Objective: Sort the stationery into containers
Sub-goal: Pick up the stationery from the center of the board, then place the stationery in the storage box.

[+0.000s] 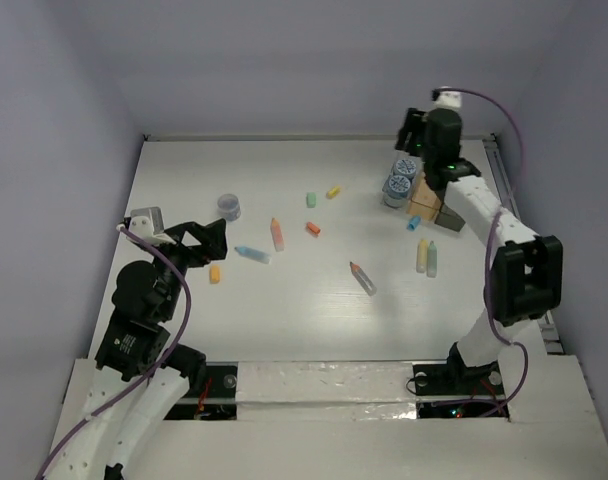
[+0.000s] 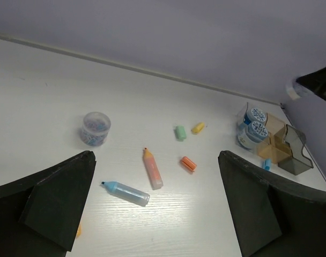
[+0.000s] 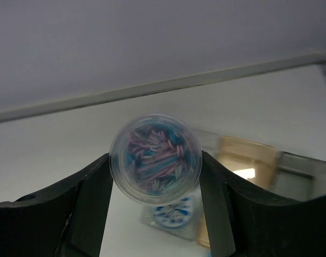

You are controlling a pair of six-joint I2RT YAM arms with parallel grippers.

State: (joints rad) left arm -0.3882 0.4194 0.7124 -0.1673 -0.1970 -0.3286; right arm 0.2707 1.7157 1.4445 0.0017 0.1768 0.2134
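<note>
Between the fingers of the right claw, a round tub of pink/blue clips is gripped on both sides. Its flat end faces the wrist cam, so its axis runs along the claw, not across. Just under it: a blue-white roll and the amber box, blurry. The top view puts this claw at far-right of the table, over two rolls that touch the amber box, w/ the grey box next to it. The tub itself can't be made out there.

Nearer: a yellow marker and a green marker lie parallel, side by side, long axes far-to-near. A grey marker lies diagonal mid-table. An orange marker points its tip to the far side; a blue marker lies crosswise, tip left. Small bits are scattered: green, yellow, orange, blue.

The left claw is spread wide, holding nothing, high at the left side. Its cam shows a second clip tub upright, apart from the markers.
</note>
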